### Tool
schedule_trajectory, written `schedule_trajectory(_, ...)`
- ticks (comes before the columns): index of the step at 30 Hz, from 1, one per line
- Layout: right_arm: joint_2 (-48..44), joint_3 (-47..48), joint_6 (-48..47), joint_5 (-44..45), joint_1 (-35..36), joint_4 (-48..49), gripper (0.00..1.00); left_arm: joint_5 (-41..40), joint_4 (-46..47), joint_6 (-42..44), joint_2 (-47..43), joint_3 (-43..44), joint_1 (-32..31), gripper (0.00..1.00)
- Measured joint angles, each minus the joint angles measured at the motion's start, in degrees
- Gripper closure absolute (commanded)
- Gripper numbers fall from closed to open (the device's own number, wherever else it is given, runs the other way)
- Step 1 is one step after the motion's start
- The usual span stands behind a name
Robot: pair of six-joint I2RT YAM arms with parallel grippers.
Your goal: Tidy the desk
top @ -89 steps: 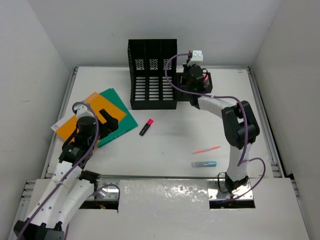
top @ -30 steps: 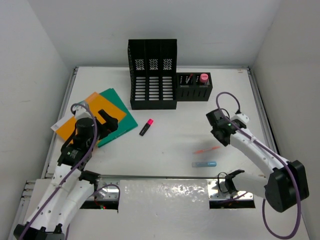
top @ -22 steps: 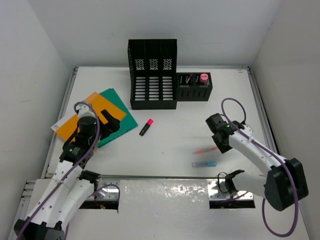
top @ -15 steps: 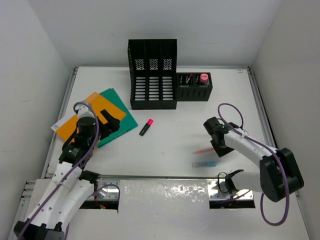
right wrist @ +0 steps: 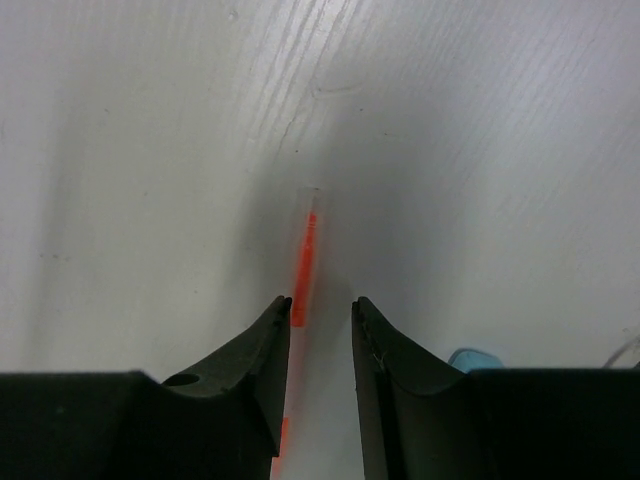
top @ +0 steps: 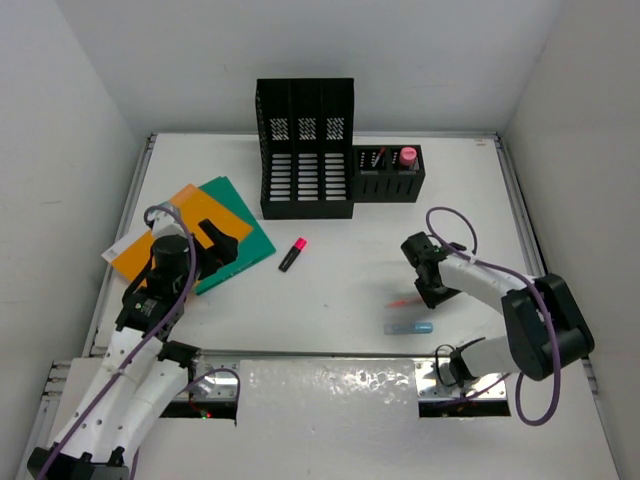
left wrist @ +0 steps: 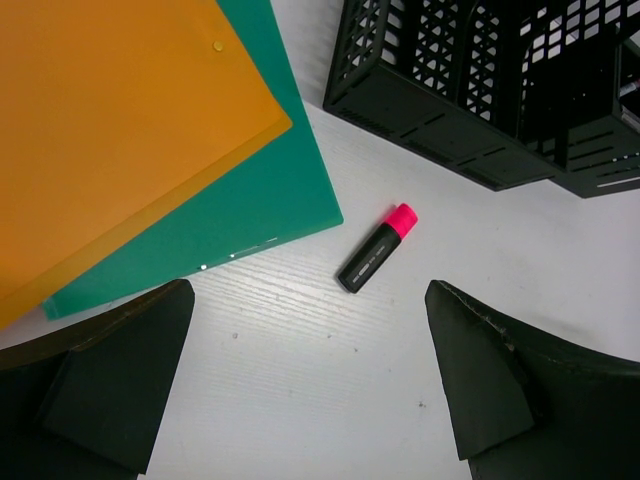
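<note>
The desk [top: 340, 200] is a wide white tabletop. A thin orange pen [top: 403, 301] lies on it at the front right. My right gripper [top: 430, 292] is lowered over that pen. In the right wrist view the pen [right wrist: 305, 262] runs between the narrowed jaws of that gripper [right wrist: 320, 302], against the left finger [right wrist: 270, 350], with a gap to the right one. My left gripper [top: 215, 245] hangs wide open over the folders' edge; in its wrist view the gripper [left wrist: 306, 290] holds nothing, and a pink-capped black highlighter [left wrist: 378, 260] lies ahead.
An orange folder [top: 170, 235] overlaps a green one [top: 245, 225] at the left. The black slotted file holder [top: 305, 150] and a small black pen organizer [top: 385, 175] stand at the back. A light blue capped item [top: 408, 328] lies just in front of the orange pen.
My right arm has swung from the back organizer down to the orange pen, and its jaws have narrowed round it. The left arm has barely moved.
</note>
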Motion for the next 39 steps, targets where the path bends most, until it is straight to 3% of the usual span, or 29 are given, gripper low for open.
schedule_trajectory(5,2.0,-0.3,0.2,-0.3,0.0,-0.1,0.72,-0.4,0.0,0.0,-0.3,0.0,0.0,0.02)
schedule_trajectory(7,2.1,-0.6,0.4,-0.1,0.0,0.3,0.77,-0.6,0.0,0.0,-0.4,0.0,0.0,0.02)
schedule_trajectory(11,1.9,-1.0,0.2,0.4,0.1,2.2,1.0,-0.8,0.0,0.0,-0.4,0.0,0.0,0.02)
schedule_trajectory(20,-0.1,-2.8,-7.8,3.0,0.4,7.5,1.0,-1.4,-0.1,0.0,-0.4,0.0,0.0,0.02)
schedule_trajectory(26,-5.3,-1.0,-26.4,6.0,0.4,17.4,1.0,-1.4,-0.1,0.0,-0.4,0.0,0.0,0.02)
schedule_trajectory(31,-7.4,8.0,-45.1,7.1,0.4,29.4,1.0,-1.4,0.0,0.0,-0.1,0.0,0.0,0.02)
schedule_trajectory(39,3.4,27.6,-71.9,4.3,0.7,48.3,1.0,-1.4,0.0,0.0,1.9,0.0,0.0,0.02)
